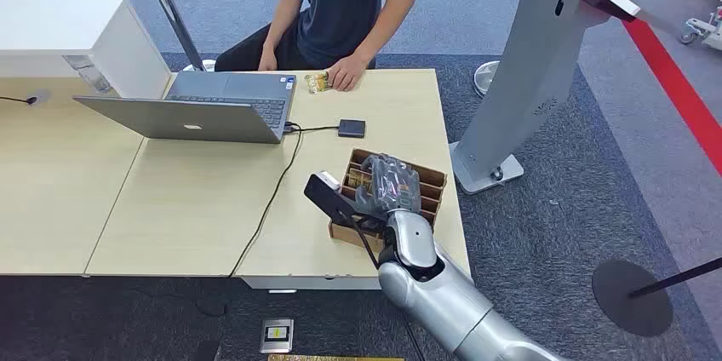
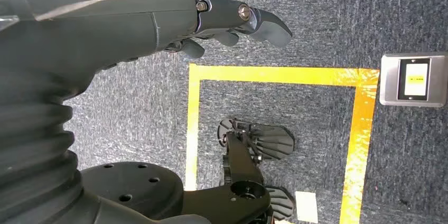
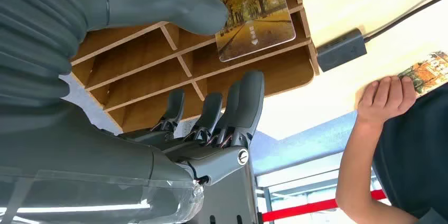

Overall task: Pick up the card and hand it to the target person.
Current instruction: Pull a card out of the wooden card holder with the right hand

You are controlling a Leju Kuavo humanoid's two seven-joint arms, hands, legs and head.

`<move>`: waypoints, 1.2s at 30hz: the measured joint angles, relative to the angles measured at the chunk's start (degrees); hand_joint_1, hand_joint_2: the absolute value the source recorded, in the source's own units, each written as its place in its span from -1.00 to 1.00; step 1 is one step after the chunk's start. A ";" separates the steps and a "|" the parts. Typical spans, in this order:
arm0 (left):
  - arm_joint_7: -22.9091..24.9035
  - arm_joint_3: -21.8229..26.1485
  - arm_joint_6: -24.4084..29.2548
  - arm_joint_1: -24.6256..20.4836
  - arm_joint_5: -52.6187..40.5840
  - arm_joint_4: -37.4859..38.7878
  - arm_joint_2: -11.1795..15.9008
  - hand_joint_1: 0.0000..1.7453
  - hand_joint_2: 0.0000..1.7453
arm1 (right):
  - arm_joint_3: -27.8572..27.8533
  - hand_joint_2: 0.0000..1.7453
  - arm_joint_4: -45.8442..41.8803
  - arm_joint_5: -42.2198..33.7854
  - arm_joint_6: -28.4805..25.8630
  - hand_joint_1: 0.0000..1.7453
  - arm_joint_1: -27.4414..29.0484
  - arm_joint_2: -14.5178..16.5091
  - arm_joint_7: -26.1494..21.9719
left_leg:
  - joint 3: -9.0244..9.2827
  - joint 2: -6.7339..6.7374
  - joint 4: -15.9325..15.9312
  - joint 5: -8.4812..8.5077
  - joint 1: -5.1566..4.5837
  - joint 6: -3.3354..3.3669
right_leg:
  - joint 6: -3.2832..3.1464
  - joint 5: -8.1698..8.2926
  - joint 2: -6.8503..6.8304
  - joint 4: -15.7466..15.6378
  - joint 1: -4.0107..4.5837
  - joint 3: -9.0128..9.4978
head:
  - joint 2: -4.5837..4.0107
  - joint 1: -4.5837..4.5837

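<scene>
right wrist view: card [image 3: 255, 20] in the box [image 3: 158, 76], just beside the thumb of the right hand [image 3: 211, 108], fingers apart, holding nothing.

My right hand [image 1: 387, 184] hangs over the slotted wooden box [image 1: 430, 180] at the desk's [image 1: 196, 199] near right corner. In the right wrist view a card [image 3: 255, 19] lies in a slot just past my thumb. Beyond the hand sits a small hub [image 1: 352, 128], cabled to the laptop [image 1: 204, 108] far-left of it. Farther still, a person's hand [image 1: 345, 74] rests on another card [image 1: 317, 82]. My left hand [image 2: 232, 20] hangs above the floor.
</scene>
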 joint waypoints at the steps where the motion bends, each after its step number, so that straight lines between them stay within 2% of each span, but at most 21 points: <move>1: 0.02 0.00 0.02 0.00 -0.01 0.00 0.00 -1.00 1.00 | 0.01 1.00 0.01 0.19 -0.02 0.01 -0.01 0.00 0.11 | 0.00 0.00 0.00 0.00 0.00 0.00 | 0.00 0.00 0.00 0.00 0.00 0.00 | 0.00 0.00; 24: 1.23 -0.07 -0.64 -0.43 -1.71 0.00 0.00 -1.00 1.00 | -0.02 1.00 9.72 0.83 -2.81 0.02 -3.22 2.79 -0.76 | 0.00 0.00 0.00 0.00 0.00 0.00 | 0.00 0.00 0.00 0.01 0.00 0.00 | 0.00 0.00; 36: 1.59 -0.43 -1.38 -0.81 -2.68 0.00 0.00 -1.00 1.00 | -0.38 1.00 13.15 1.01 -3.92 0.02 -4.16 2.93 -0.53 | 0.01 0.00 0.00 0.00 0.00 0.00 | 0.00 0.00 0.00 0.01 0.00 0.01 | 0.00 0.00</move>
